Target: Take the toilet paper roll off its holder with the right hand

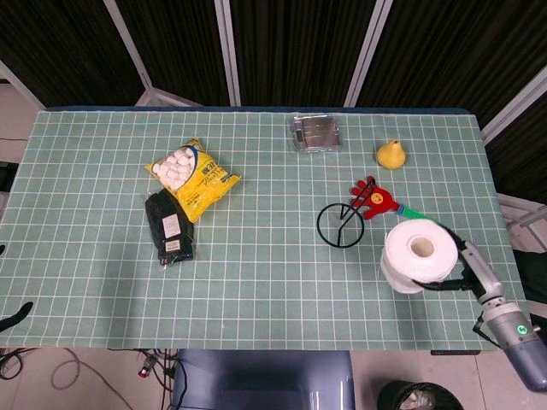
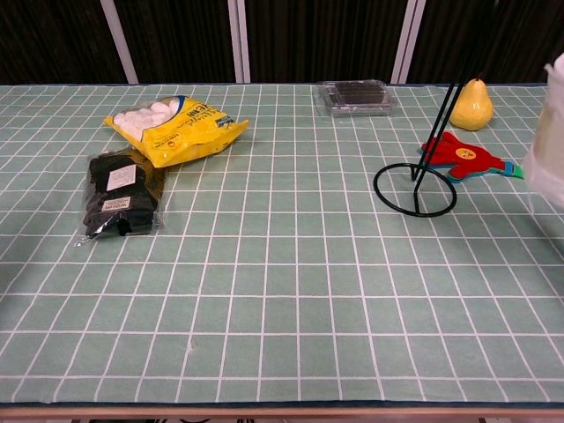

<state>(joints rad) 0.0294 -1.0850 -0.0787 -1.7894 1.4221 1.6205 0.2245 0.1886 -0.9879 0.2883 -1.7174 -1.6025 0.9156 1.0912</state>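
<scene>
— Near the right front corner of the tabletop (image 1: 256,290), what are the fingers (image 1: 446,284) doing?

— The right hand (image 1: 461,272) has its dark fingers wrapped around the right side of the toilet paper roll (image 1: 416,254), gripping it. The roll is off its holder, with the open core facing up in the head view. The chest view catches only a white sliver of it at the right edge.

— And the holder?

— The black wire holder (image 1: 340,225) stands by itself on the checked green cloth, just up and left of the roll and apart from it. Its ring base is flat on the tabletop and its thin rod rises out of the top of the chest view.

— What lies around it?

— A red hand-shaped clapper with a green handle (image 1: 381,203) is just right of the holder, the handle partly hidden behind the roll. A yellow pear (image 1: 391,154) sits farther back, and a clear plastic box (image 1: 315,132) near the far edge. Well to the left are a yellow bag of white candies (image 1: 191,177) and a black packet (image 1: 168,227) touching its front.

— The left hand?

— Only its dark fingertips show, at the left edge of the head view.
</scene>
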